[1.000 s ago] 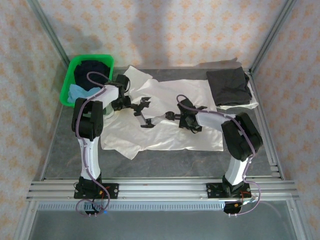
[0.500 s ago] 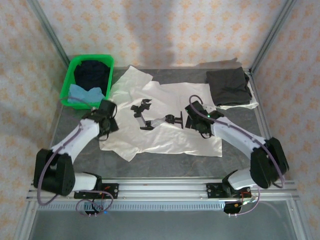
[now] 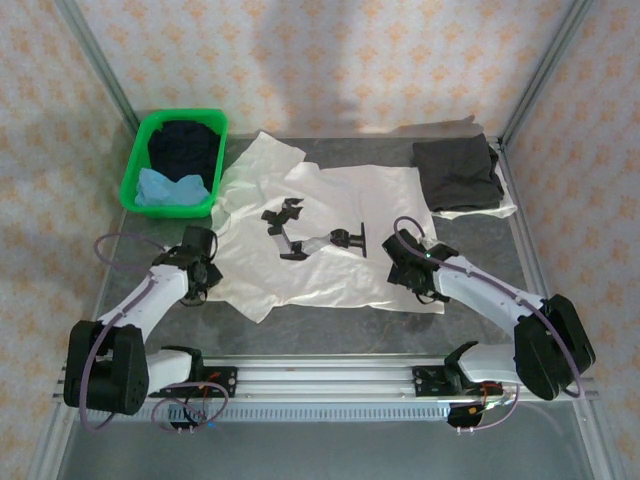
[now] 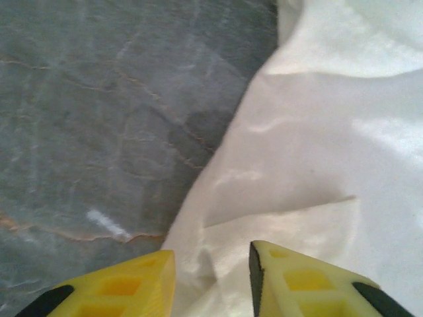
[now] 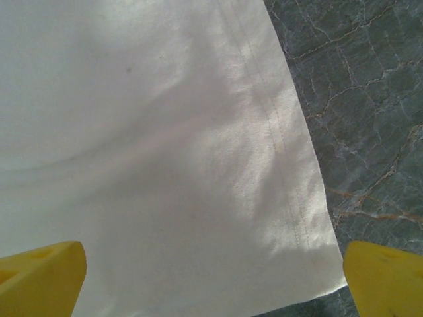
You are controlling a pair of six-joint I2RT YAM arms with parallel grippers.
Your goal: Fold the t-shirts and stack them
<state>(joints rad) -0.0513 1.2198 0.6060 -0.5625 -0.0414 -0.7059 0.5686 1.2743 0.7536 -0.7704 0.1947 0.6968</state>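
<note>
Left gripper (image 4: 211, 252) narrowly parted at the white shirt's (image 3: 350, 195) near-left edge, right gripper (image 5: 213, 264) spread wide over its near-right corner, grey shirt (image 3: 458, 175) folded beside its far-right corner.

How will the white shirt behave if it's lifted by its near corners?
Probably floppy: the white shirt lies in soft wrinkles, so it should sag between grip points. Likely light, being thin cloth. Spread wide on the table, its far part may drag and bunch.

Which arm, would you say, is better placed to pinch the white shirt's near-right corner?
Right: the right gripper, open, hovers over that corner of the off-white shirt; the left gripper is at its opposite edge.
</note>
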